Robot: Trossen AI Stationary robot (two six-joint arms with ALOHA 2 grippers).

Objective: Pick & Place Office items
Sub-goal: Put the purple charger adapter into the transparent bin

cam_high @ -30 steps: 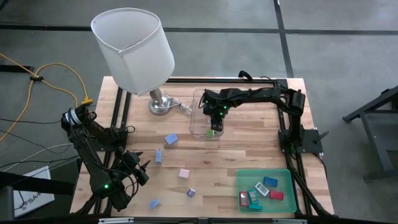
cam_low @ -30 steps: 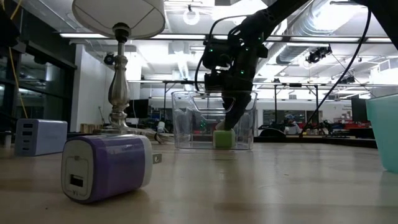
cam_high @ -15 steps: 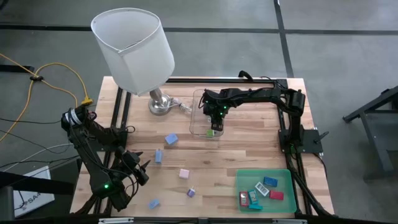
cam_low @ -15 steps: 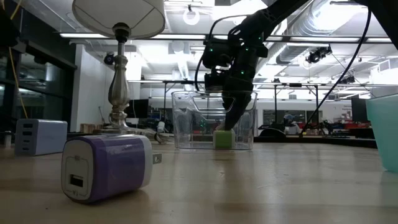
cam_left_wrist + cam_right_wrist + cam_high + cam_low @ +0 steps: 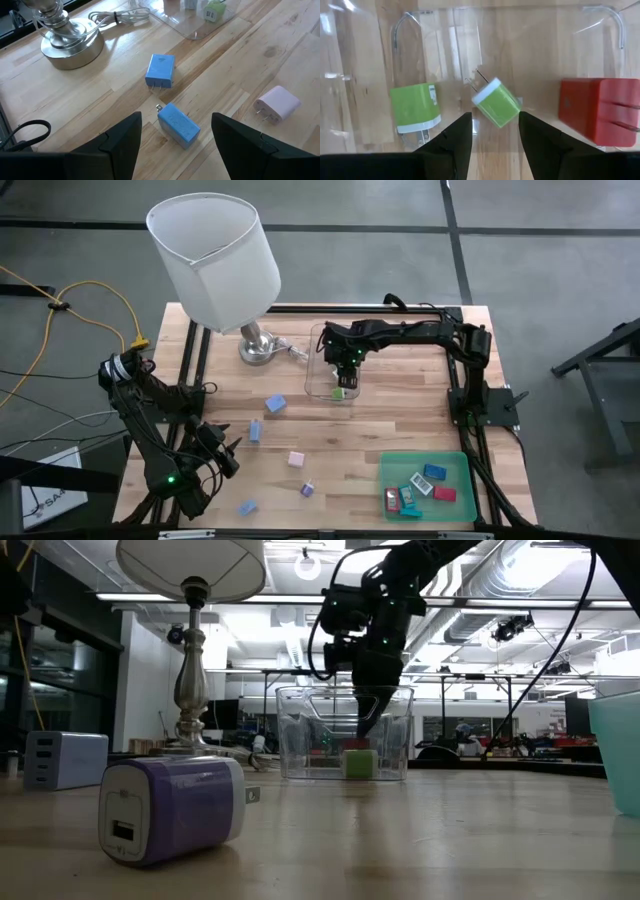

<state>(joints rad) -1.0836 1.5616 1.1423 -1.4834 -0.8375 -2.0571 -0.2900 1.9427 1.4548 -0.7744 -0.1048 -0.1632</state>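
Note:
The office items are small plug-in charger blocks. Inside the clear box (image 5: 318,370) lie two green ones (image 5: 496,102) (image 5: 415,109) and a red one (image 5: 600,110). My right gripper (image 5: 495,140) hangs open just above the tilted middle green block (image 5: 360,762), which rests on the box floor. My left gripper (image 5: 175,150) waits open near the table's near left corner, touching nothing. A blue block (image 5: 178,125) lies ahead of its fingers, another blue one (image 5: 161,70) farther off, and a pink one (image 5: 277,104) to the side.
A lamp (image 5: 215,255) with a metal base (image 5: 257,348) stands left of the box. The green tray (image 5: 462,465) at the near right holds several blocks. A purple block (image 5: 175,810) and a light blue one (image 5: 248,506) lie near the table's near edge.
My right gripper has risen a little inside the clear box, still just above the green block it was reaching down to. The block has stayed on the box floor.

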